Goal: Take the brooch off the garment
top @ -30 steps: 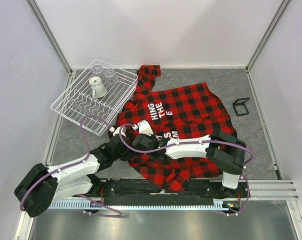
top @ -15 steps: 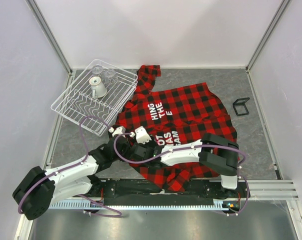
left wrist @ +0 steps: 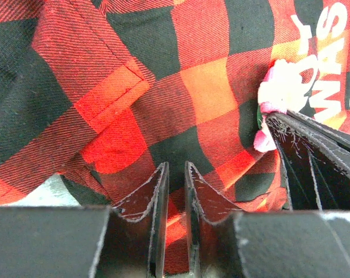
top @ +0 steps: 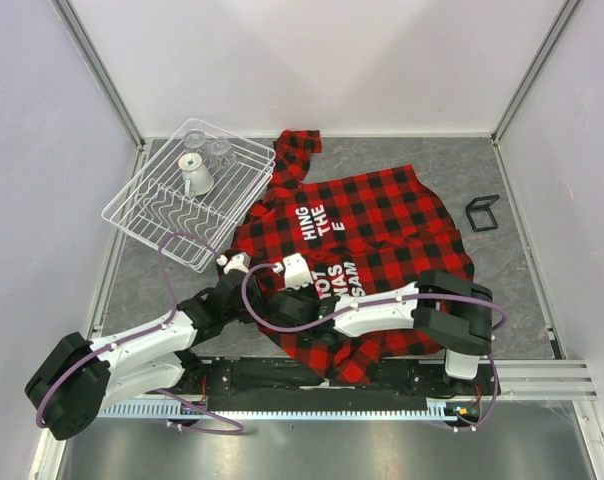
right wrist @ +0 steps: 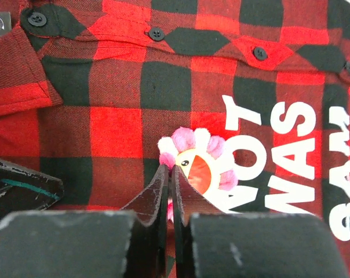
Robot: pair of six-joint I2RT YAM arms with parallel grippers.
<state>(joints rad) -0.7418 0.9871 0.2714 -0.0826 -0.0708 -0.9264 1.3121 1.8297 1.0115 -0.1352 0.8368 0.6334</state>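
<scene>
on plaid garment (right wrist: 117, 133), pink-petalled brooch (right wrist: 198, 165), centre perhaps orange

From above you cannot see the brooch (right wrist: 199, 164): the right gripper (right wrist: 168, 174) covers it. Up close, that gripper hides some petals.

White walls (top: 312, 60) enclose a grey mottled tabletop (top: 512, 280) at centre; aluminium posts (top: 100, 75) slant in both upper corners; metal strip (top: 332, 450) along the bottom.

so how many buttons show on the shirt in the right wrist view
4 buttons along the top of the garment: top left corner, left of centre, right of centre, right edge. More may be hidden.
</scene>
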